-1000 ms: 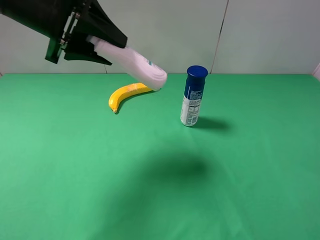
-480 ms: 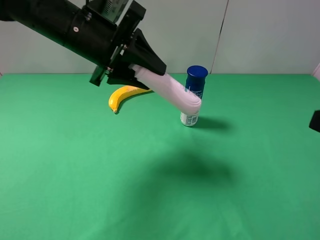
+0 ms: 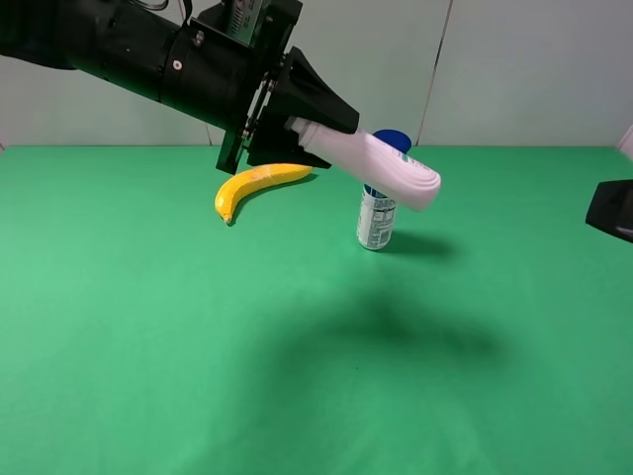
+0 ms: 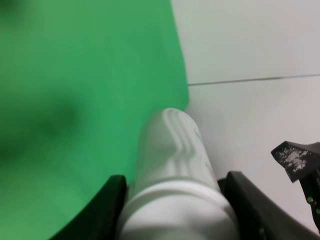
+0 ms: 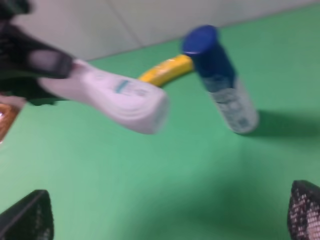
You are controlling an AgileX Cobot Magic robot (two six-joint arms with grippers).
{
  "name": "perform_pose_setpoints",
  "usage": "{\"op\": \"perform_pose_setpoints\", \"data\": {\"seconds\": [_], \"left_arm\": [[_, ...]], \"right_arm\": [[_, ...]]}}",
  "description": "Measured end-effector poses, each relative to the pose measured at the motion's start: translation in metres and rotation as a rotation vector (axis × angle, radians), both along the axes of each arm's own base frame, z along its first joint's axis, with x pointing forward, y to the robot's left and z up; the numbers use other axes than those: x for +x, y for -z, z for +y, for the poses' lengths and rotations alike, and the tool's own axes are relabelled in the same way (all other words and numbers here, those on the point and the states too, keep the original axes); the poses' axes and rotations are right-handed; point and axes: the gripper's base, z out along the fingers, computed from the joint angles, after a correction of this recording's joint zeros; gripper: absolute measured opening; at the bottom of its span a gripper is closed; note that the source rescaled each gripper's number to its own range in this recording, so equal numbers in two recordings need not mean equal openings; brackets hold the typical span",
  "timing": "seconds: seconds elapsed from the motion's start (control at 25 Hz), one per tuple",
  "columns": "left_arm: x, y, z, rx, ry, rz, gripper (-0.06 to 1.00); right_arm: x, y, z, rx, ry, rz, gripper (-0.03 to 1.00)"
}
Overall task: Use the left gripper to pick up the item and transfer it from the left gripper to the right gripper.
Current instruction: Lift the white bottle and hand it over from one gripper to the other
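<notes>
The item, a white squeeze bottle (image 3: 381, 168), hangs in the air above the green table (image 3: 148, 327), its base pointing right. My left gripper (image 3: 302, 124) is shut on its capped end, and the cap is hidden between the fingers. In the left wrist view the bottle (image 4: 170, 160) sticks out between the two black fingers (image 4: 107, 205). My right gripper (image 3: 613, 210) shows only at the far right edge, apart from the bottle. The right wrist view has its fingertips (image 5: 27, 217) spread wide and open, with the bottle (image 5: 117, 97) ahead of them.
A blue-capped spray can (image 3: 377, 220) stands upright on the table just behind the bottle's base. A yellow banana (image 3: 252, 186) lies to its left, under the left arm. In the right wrist view the can (image 5: 225, 85) and banana (image 5: 165, 70) lie beyond the bottle.
My left arm has carried the bottle to the right, so its base now hangs in front of the spray can's top. The right gripper has come into view at the right edge.
</notes>
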Motion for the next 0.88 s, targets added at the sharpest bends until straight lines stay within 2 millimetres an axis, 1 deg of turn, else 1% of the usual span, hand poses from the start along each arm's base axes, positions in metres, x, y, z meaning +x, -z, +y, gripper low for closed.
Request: {"op": "perform_pose_setpoints", "data": {"seconds": [0.08, 0.2, 0.44, 0.64, 0.88], "left_arm": [[0.0, 0.002, -0.001, -0.012, 0.013, 0.011, 0.0], [-0.001, 0.003, -0.003, -0.019, 0.023, 0.01, 0.0], [-0.009, 0.001, -0.013, -0.038, 0.075, -0.008, 0.0], [-0.013, 0.0, -0.015, -0.049, 0.11, 0.002, 0.0], [-0.016, -0.001, -0.015, -0.06, 0.139, 0.009, 0.0]], "right_arm": [[0.001, -0.002, 0.001, -0.015, -0.029, -0.039, 1.0], [0.007, -0.002, 0.003, -0.051, -0.079, -0.049, 1.0], [0.03, 0.003, 0.008, -0.155, -0.182, -0.053, 1.0], [0.052, 0.006, 0.013, -0.245, -0.239, -0.071, 1.0], [0.077, -0.009, 0.018, -0.337, -0.284, -0.124, 1.0]]}}
